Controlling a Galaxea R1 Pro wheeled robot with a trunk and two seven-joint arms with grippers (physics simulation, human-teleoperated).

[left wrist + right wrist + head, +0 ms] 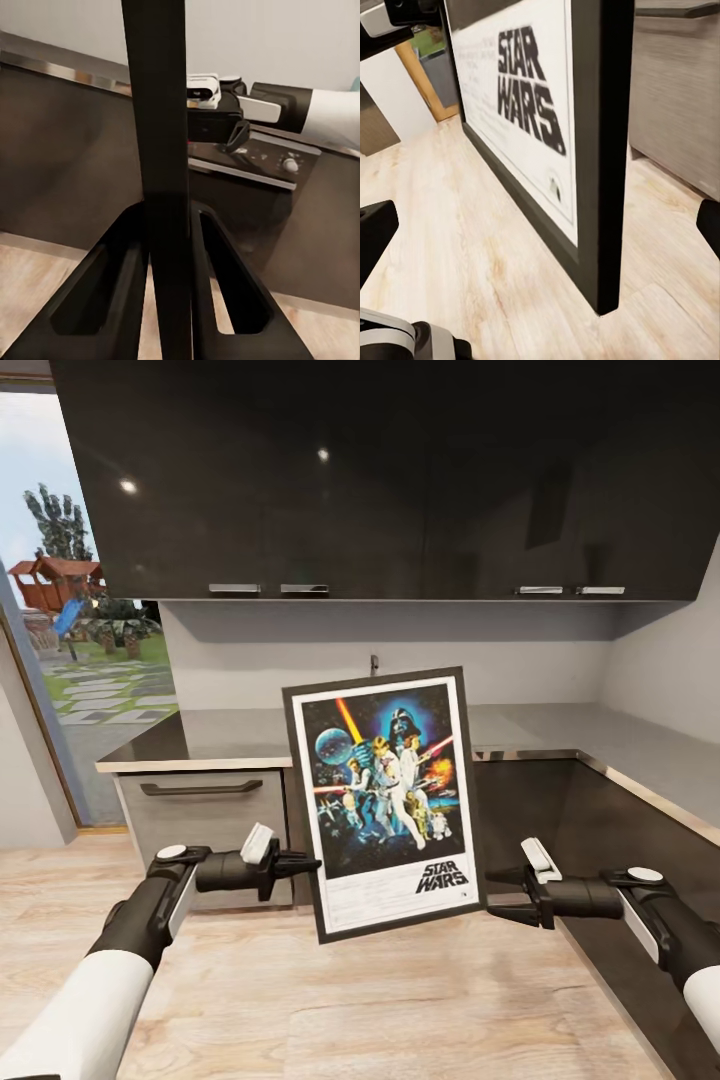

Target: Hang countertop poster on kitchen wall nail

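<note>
The left gripper (308, 865) is pinching the poster (388, 800) by its frame edge at centre frame, fingers (112, 300) closed on either side, while the right gripper (500, 894) is sitting spread wide beside the opposite edge, gripping nothing. The poster is hanging upright, slightly tilted, probably for carrying, in front of the kitchen countertop (220, 735), above the wooden floor (380, 1000).

Long grey kitchen countertop (560, 732) along the back wall, turning the corner at right, over a pale wooden floor (380, 1010).
</note>
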